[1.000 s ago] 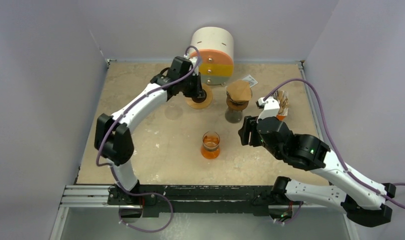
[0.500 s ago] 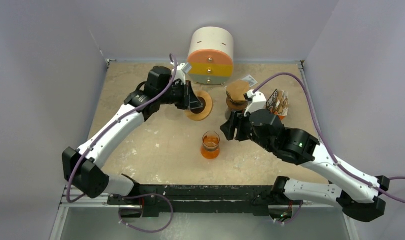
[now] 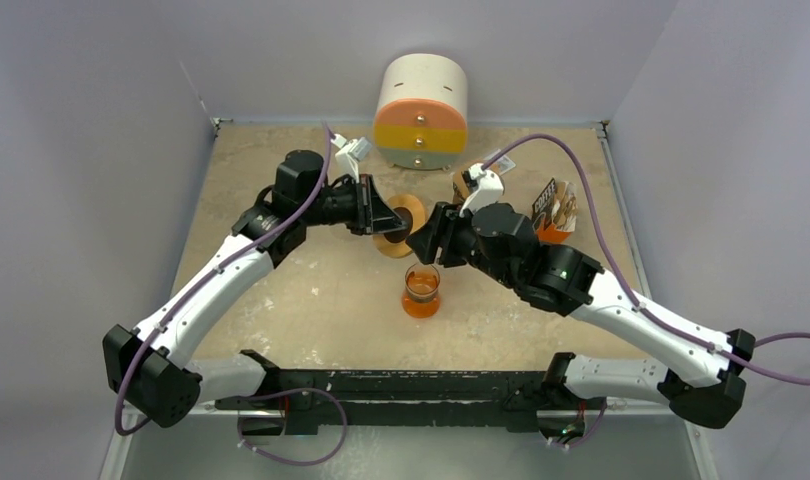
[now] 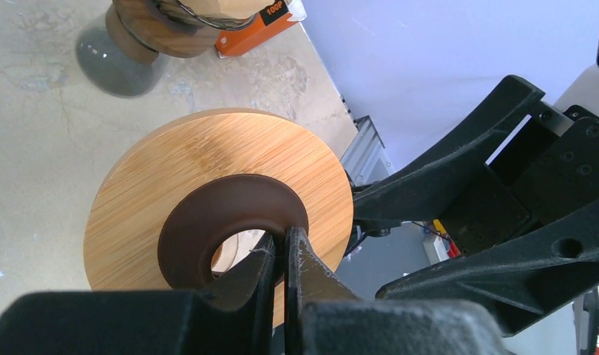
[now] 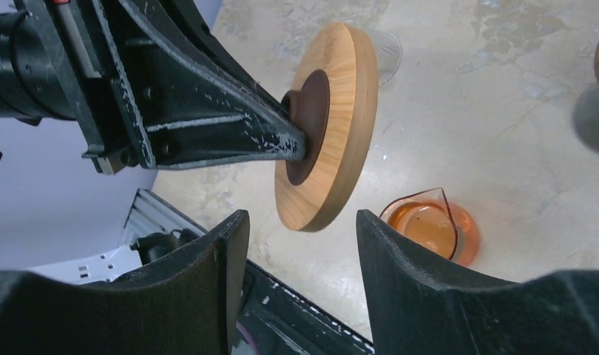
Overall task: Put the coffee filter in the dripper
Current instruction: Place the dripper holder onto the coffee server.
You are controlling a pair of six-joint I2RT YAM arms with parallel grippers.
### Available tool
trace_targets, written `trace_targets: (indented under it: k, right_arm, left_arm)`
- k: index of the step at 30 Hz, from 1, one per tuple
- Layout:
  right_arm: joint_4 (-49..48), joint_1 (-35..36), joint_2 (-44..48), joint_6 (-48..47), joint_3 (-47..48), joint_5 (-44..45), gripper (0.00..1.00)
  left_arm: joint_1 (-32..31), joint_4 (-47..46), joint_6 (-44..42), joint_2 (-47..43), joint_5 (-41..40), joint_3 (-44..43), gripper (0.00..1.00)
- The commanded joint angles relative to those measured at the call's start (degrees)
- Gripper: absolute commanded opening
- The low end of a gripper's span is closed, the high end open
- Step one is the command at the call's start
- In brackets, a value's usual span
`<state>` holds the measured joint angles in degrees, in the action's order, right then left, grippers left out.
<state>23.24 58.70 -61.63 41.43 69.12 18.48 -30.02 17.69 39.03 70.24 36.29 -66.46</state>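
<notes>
My left gripper (image 3: 389,222) is shut on the dark brown inner collar of a round wooden dripper disc (image 3: 408,214) and holds it tilted on edge above the table. In the left wrist view my gripper (image 4: 285,242) pinches the collar's rim (image 4: 208,222). My right gripper (image 3: 428,238) is open and empty; its jaws (image 5: 300,222) stand just to the right of the disc, facing it, without touching it. The brown paper filter (image 4: 171,29) sits on a grey-footed stand (image 4: 115,55) behind; in the top view it (image 3: 465,183) is mostly hidden by my right arm.
A glass beaker of orange liquid (image 3: 421,291) stands at mid-table, just below the held disc, and shows in the right wrist view (image 5: 430,231). A cylindrical drawer unit (image 3: 423,110) stands at the back wall. An orange packet (image 3: 553,212) lies at the right.
My left gripper has lifted the wooden disc off the table and swung it towards the centre, tilting it on edge. My right gripper has moved left to just right of the disc.
</notes>
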Motion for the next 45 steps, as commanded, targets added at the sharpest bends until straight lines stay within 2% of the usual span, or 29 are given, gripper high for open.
trace_targets:
  k: [1,7,14,16,18,21,26,30,35,42,45]
  right_arm:
    - [-4.0,-0.3,-0.6,2.5,2.1,1.0,0.58]
    - [-4.9,-0.2,-0.4,4.3,0.9,2.5,0.54]
    - [-7.7,-0.2,0.4,5.8,-1.0,2.5,0.39]
    - [-7.6,-0.3,0.3,6.0,-1.0,2.4,0.25]
    - [-7.7,-0.3,0.3,6.1,-1.0,2.3,0.0]
    - [-7.7,-0.3,0.4,6.1,-1.2,2.2,0.0]
    - [-7.3,-0.3,1.2,5.5,-1.8,2.3,0.0]
    - [-6.0,-0.3,2.2,3.0,-2.2,3.3,0.0]
    - [-5.2,-0.3,2.9,-7.9,-2.1,3.2,0.0]
    - [-6.9,-0.2,2.7,-38.5,-3.0,1.3,0.0]
    - [-11.0,-0.3,4.7,-50.7,-6.4,0.0,0.0]
  left_arm:
    - [0.3,-6.0,2.2,-3.0,2.7,0.7,0.0]
    - [0.3,-7.3,3.2,-4.8,3.6,1.5,0.0]
    - [0.3,-12.4,8.0,-5.7,6.7,3.9,0.0]
    - [0.3,-13.2,8.5,-5.8,7.1,4.3,0.0]
    - [0.3,-13.3,8.6,-5.8,7.4,4.4,0.0]
    - [0.3,-13.2,9.1,-6.0,7.5,4.7,0.01]
    - [0.3,-11.8,9.7,-5.8,7.6,4.6,0.35]
    - [0.4,-8.9,8.3,-6.5,6.6,3.3,0.52]
    - [0.3,-1.8,5.2,-6.9,5.6,0.3,0.54]
    - [0.3,4.9,3.2,-8.4,4.7,-1.0,0.54]
    - [0.3,5.1,4.0,-10.4,4.9,0.0,0.54]
